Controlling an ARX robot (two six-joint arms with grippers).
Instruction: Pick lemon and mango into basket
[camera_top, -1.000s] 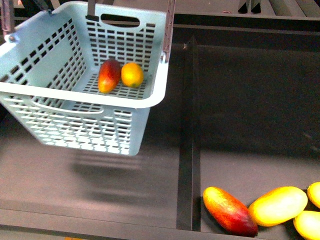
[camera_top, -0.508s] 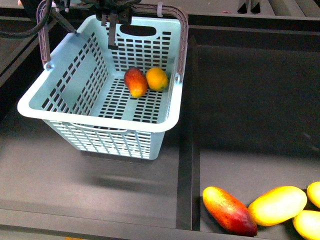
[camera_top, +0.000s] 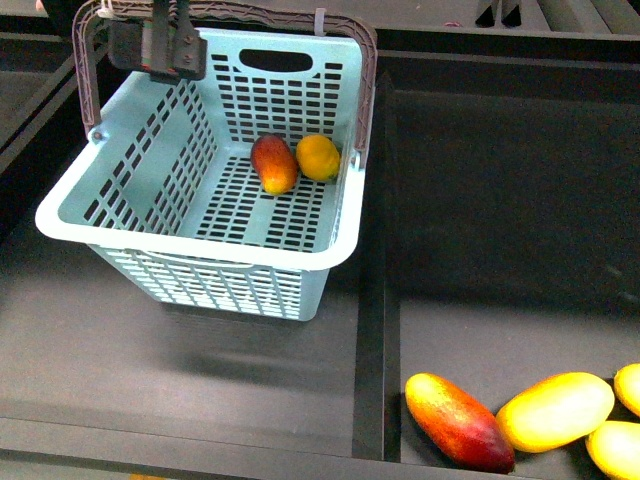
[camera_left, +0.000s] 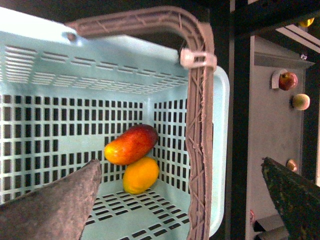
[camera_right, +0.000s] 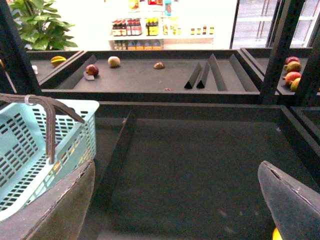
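The lemon (camera_top: 318, 157) and mango (camera_top: 274, 164) lie touching at the far right of the basket (camera_top: 190, 250) — placing looks done. The left end effector (camera_left: 180, 200) hangs released above it, the right end effector (camera_right: 175, 200) likewise released; next, probably just retreat.

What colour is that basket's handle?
Brown, on the light teal basket; the handle shows best in the left wrist view.

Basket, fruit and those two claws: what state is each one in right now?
basket: upright on the dark shelf, handle raised.
mango: lying inside the basket, touching the lemon.
lemon: inside the basket, by its far wall.
left gripper: open, holding nothing, above the basket.
right gripper: open, empty, over the bare shelf.
loose mangoes: lying outside the basket in the neighbouring compartment.
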